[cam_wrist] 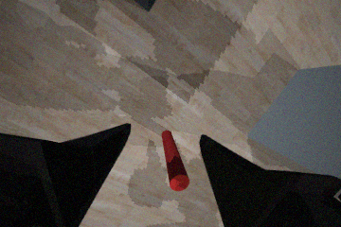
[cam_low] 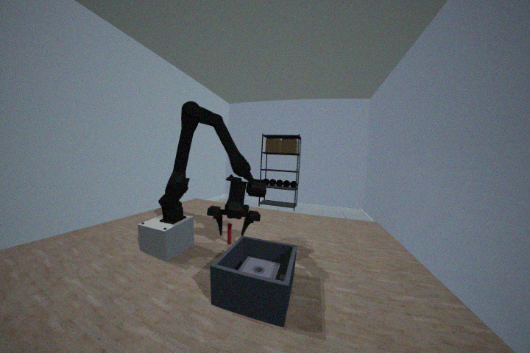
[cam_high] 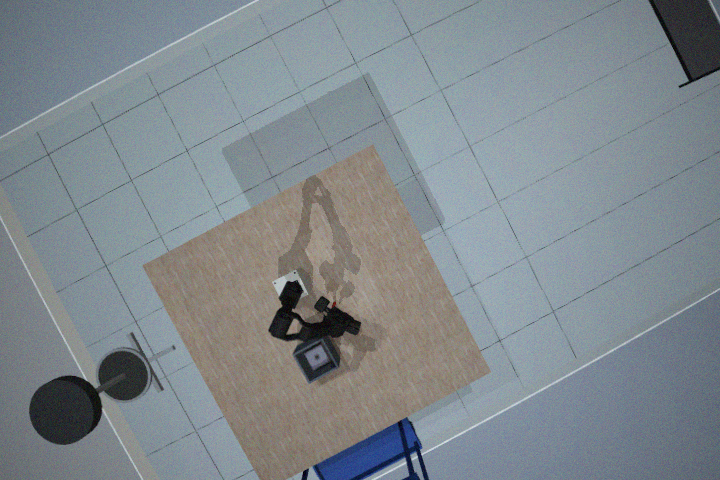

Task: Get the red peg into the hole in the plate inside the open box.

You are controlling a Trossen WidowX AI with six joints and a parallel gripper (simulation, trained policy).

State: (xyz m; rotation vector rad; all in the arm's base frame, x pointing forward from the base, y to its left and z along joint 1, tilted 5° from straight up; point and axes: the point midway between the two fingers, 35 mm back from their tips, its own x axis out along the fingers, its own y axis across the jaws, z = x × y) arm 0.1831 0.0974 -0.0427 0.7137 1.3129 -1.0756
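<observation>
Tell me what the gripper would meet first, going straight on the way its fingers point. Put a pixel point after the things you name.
Probably the tabletop (cam_high: 230, 271) (cam_low: 107, 291) (cam_wrist: 107, 213): the red peg (cam_high: 333, 304) (cam_low: 229, 234) (cam_wrist: 176, 163) stands upright between the gripper's (cam_low: 232, 234) (cam_wrist: 165, 130) open fingers, so they would likely pass either side, though depth is hard to judge.

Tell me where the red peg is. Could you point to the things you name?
The peg (cam_high: 333, 304) (cam_low: 229, 234) (cam_wrist: 175, 160) stands upright on the table, between the open gripper's (cam_low: 232, 235) (cam_wrist: 165, 130) fingers; in the exterior view, it is left of and behind the box (cam_high: 299, 367) (cam_low: 249, 295).
</observation>
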